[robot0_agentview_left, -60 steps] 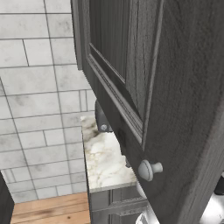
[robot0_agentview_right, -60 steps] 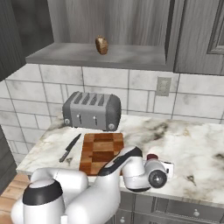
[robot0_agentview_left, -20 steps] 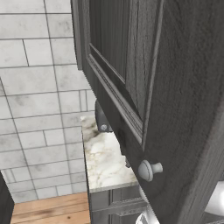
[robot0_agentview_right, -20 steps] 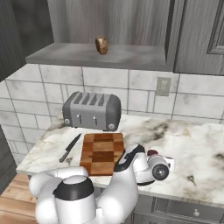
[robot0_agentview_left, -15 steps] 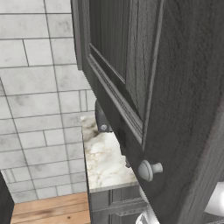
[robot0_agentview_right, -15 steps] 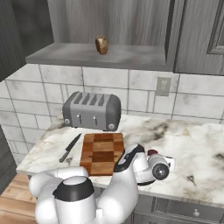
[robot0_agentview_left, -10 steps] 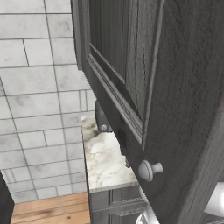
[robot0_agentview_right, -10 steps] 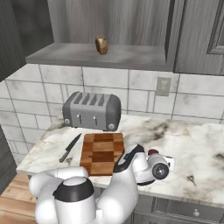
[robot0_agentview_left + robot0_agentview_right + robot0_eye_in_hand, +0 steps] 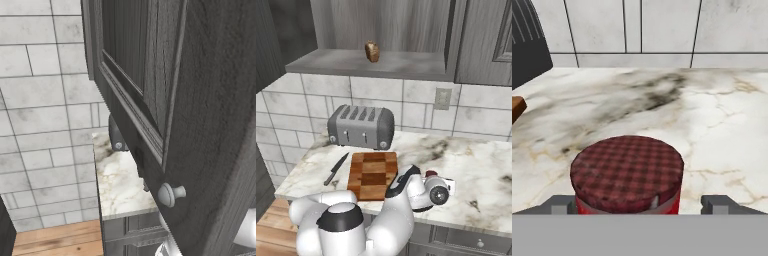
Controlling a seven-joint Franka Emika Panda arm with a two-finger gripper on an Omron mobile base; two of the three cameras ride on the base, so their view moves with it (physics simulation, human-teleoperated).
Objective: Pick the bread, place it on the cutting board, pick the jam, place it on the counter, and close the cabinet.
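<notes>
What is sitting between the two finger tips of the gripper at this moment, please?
The jam, a jar with a red checked lid, stands on the counter between the fingertips of the gripper, as the hand view shows. Whether they touch it, I cannot tell.

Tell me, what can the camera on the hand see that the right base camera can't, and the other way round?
Hand view alone: the jam jar's red checked lid, up close between the gripper tips. Right base view alone: the bread on the cabinet shelf, the whole cutting board, a knife and the whole toaster. Both: the marbled counter and tiled wall.
</notes>
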